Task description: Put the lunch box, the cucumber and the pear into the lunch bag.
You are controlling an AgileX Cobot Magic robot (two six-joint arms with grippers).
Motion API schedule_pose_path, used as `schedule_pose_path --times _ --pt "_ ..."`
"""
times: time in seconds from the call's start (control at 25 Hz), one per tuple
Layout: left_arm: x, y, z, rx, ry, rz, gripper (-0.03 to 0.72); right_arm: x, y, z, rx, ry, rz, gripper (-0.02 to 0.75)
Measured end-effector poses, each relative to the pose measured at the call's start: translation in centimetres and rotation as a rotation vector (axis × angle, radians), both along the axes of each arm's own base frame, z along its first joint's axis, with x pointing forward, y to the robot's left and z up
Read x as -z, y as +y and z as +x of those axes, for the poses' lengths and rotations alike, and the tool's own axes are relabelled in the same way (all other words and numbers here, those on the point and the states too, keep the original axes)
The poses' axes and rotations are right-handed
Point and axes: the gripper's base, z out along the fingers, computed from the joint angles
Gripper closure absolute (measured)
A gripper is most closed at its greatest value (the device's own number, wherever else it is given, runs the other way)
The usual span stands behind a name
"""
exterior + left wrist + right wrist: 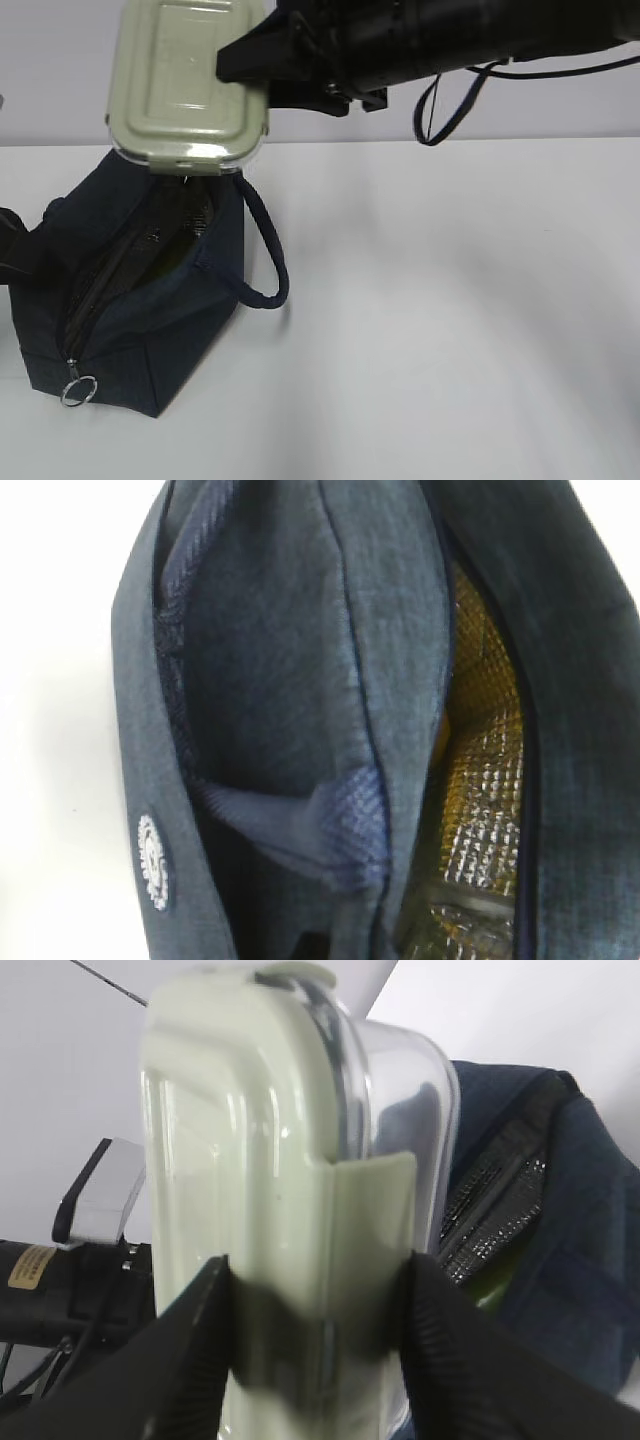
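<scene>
The lunch box (188, 82) hangs in the air just above the open mouth of the lunch bag (130, 300), pinched across its narrow width by the right gripper (315, 1335), whose dark fingers (195, 1350) press one on the lid side and one on the clear side. Judging by the clear glass body and the smooth, glossy sage-green lid with its clip tab, it is probably heavy for its size, rigid, breakable and slippery, so a firm hold across the short sides near the middle looks sensible. The bag is soft navy fabric that sags, lined with crinkled silver foil, with a zipper, a metal ring pull (79, 389) and a padded loop handle (268, 250). The left gripper itself is hidden; its fingers are pressed together, seemingly clamping the bag's cloth edge.
</scene>
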Motion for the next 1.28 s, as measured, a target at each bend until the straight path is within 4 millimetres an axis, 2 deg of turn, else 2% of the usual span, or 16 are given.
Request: schedule_pose_path --times 0.12,0.2,0.32,0.44,0.64,1.04,1.28 --pt "0.0 0.0 0.0 0.000 0.001 0.000 0.686 1.4 1.5 0.6 -0.010 0.023 -0.009 0.382" --pt "0.0 0.0 0.0 0.000 0.001 0.000 0.686 3.0 2.2 1.2 -0.012 0.057 -0.023 0.383" --pt "0.0 0.0 0.0 0.000 0.001 0.000 0.686 5.8 2.6 1.8 -0.034 0.096 -0.091 0.383" --pt "0.0 0.0 0.0 -0.001 0.001 -0.004 0.686 7.8 2.3 1.8 -0.066 0.117 -0.215 0.383" --pt "0.0 -0.1 0.0 -0.002 0.003 -0.011 0.686 8.4 2.0 1.6 -0.071 0.155 -0.286 0.383" --pt "0.0 -0.2 -0.1 -0.002 0.010 -0.019 0.686 10.4 2.6 1.4 -0.054 0.217 -0.390 0.384" --pt "0.0 -0.2 -0.1 -0.001 0.010 -0.018 0.686 9.6 4.7 1.9 -0.062 0.168 -0.302 0.384"
